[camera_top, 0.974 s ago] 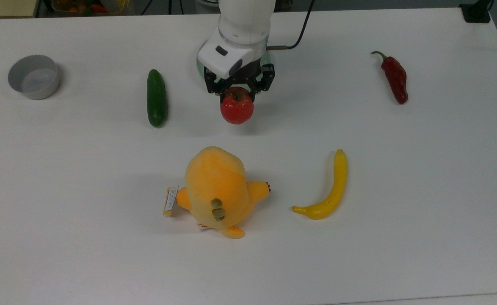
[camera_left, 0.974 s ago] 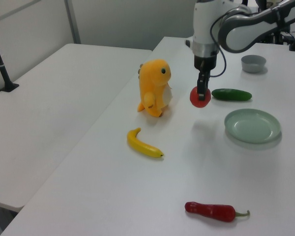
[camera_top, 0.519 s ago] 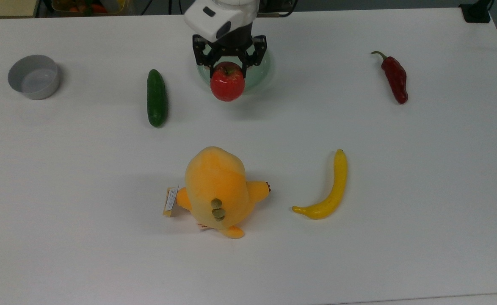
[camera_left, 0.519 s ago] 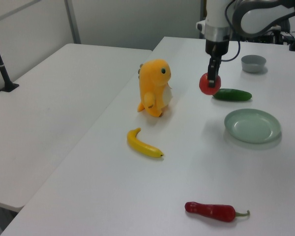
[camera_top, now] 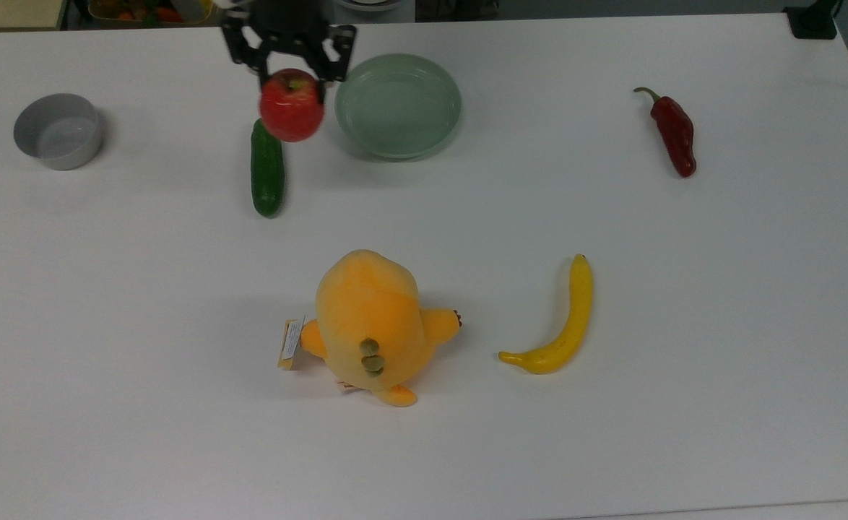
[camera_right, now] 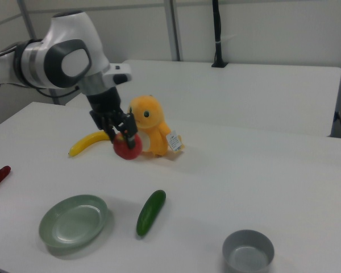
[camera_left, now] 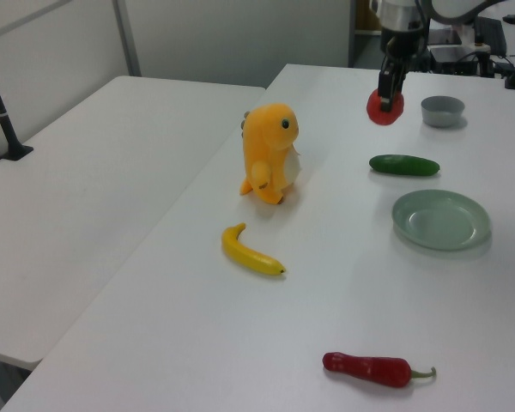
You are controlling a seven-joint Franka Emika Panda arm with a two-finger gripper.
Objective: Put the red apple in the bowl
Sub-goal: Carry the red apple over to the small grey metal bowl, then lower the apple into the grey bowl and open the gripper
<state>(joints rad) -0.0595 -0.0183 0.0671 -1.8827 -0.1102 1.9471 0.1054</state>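
The hand (camera_top: 290,72) is closed on the red apple (camera_top: 292,106), gripping it from above near the stem, with the fruit hanging clear of the table (camera_top: 467,433); in the top view the apple sits over the upper end of the cucumber (camera_top: 266,170), just beside the pale green dish (camera_top: 398,105) on the top view's left; the bowl (camera_top: 57,131) stands well apart toward the top view's left, at about the same height in that frame, so the carry ahead looks like a nearly straight sideways run in that direction, followed by a descent; in the left view the held apple (camera_left: 384,106) hangs near the bowl (camera_left: 442,110), just to the left view's left of it; the bowl looks empty and only slightly wider than the fruit, so centring over its rim matters before release
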